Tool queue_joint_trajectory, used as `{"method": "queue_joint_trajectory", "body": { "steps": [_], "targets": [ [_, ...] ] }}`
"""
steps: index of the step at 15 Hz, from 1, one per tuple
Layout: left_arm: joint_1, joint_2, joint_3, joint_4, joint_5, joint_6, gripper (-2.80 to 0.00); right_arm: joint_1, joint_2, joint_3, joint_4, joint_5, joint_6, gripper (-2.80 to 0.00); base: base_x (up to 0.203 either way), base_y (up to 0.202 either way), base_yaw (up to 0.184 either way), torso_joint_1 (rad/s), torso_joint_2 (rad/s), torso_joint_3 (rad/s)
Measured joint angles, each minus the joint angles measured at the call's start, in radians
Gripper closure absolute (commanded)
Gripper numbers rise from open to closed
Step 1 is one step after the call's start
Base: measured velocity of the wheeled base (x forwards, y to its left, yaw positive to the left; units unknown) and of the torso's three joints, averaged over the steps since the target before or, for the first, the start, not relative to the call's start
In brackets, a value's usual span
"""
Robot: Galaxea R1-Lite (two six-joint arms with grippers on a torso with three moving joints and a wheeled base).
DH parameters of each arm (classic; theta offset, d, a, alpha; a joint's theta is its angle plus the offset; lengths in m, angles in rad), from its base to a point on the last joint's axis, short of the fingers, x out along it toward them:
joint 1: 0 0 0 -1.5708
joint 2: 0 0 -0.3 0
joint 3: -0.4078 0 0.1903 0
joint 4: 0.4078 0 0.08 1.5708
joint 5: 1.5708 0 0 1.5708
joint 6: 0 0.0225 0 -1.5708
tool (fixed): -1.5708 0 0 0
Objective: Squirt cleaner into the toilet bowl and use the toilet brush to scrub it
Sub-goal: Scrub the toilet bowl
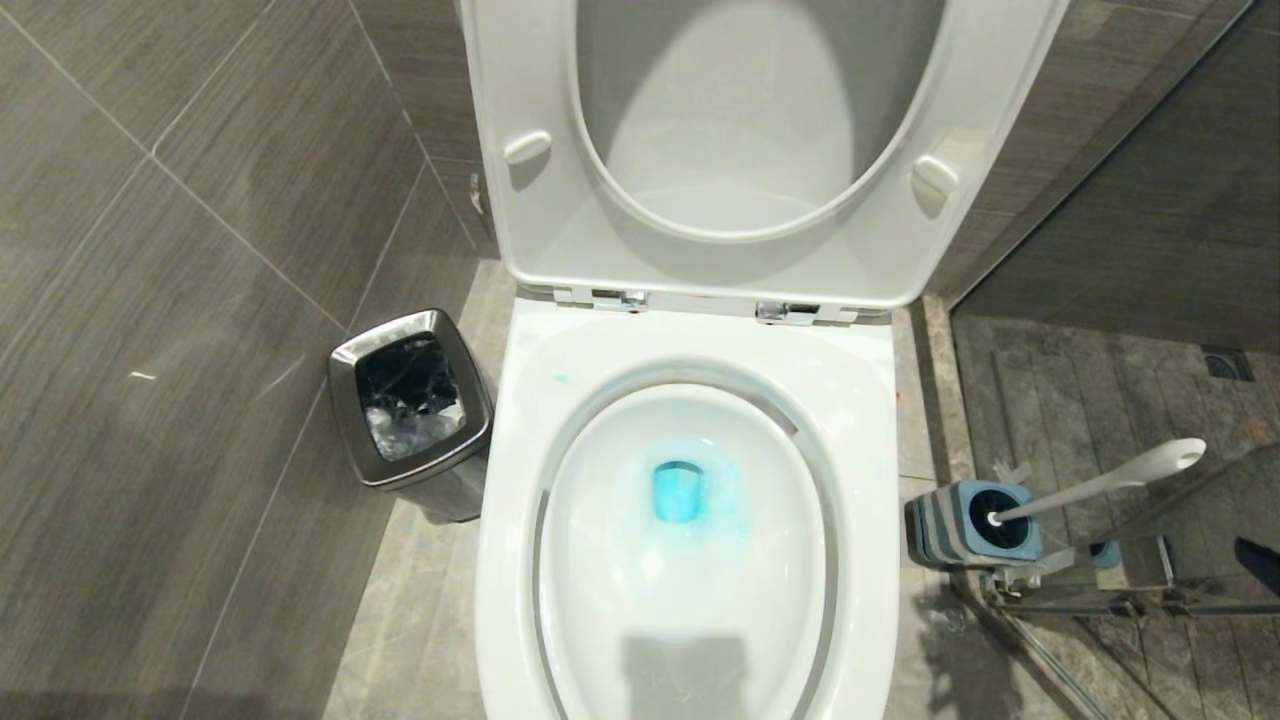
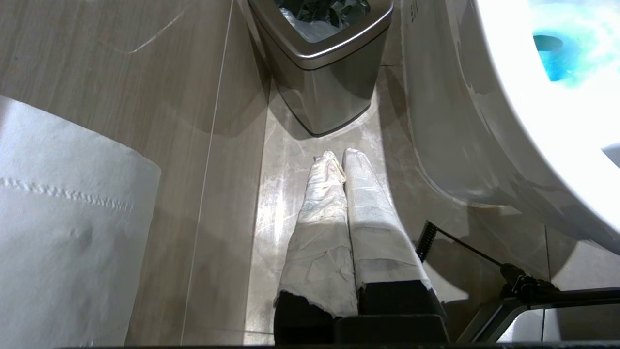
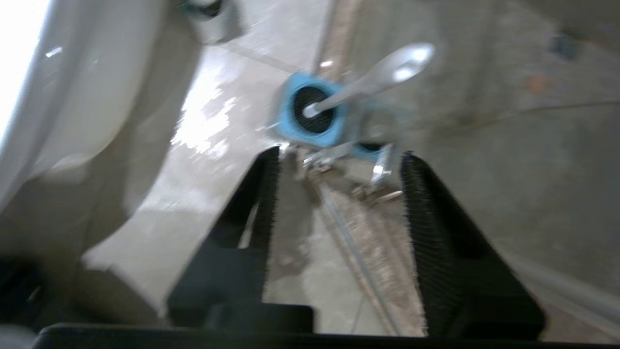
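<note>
The cleaner colours the toilet bowl at centre; the brush stands in its holder at right, ready. The right gripper is released and empty, the left gripper clenched on nothing.

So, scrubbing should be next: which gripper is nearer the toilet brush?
Right. The right gripper is open above the floor, facing the toilet brush in its holder. The left gripper is shut by the bin, across the toilet bowl.

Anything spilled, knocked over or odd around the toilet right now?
Nothing knocked over. The toilet brush sits in its holder, handle leaning. A faint turquoise speck marks the toilet bowl rim at rear left, outside the cleaner pooled below.
</note>
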Motion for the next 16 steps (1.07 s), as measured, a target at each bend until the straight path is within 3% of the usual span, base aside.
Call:
{"method": "queue_joint_trajectory", "body": {
  "steps": [2,6,13,16],
  "targets": [
    [0.001,0.0,0.0,0.0,0.0,0.0,0.0,-0.025,-0.025,0.022,0.001,0.065,-0.019,0.0,0.0,0.0,0.0,0.0,0.0,0.0],
    [0.0,0.0,0.0,0.0,0.0,0.0,0.0,-0.037,-0.044,0.032,0.051,0.059,-0.102,0.0,0.0,0.0,0.0,0.0,0.0,0.0],
    [0.0,0.0,0.0,0.0,0.0,0.0,0.0,-0.072,-0.123,0.021,0.273,0.077,-0.078,0.0,0.0,0.0,0.0,0.0,0.0,0.0],
    [0.001,0.0,0.0,0.0,0.0,0.0,0.0,-0.096,-0.123,0.014,0.227,0.113,-0.026,0.0,0.0,0.0,0.0,0.0,0.0,0.0]
  ]
}}
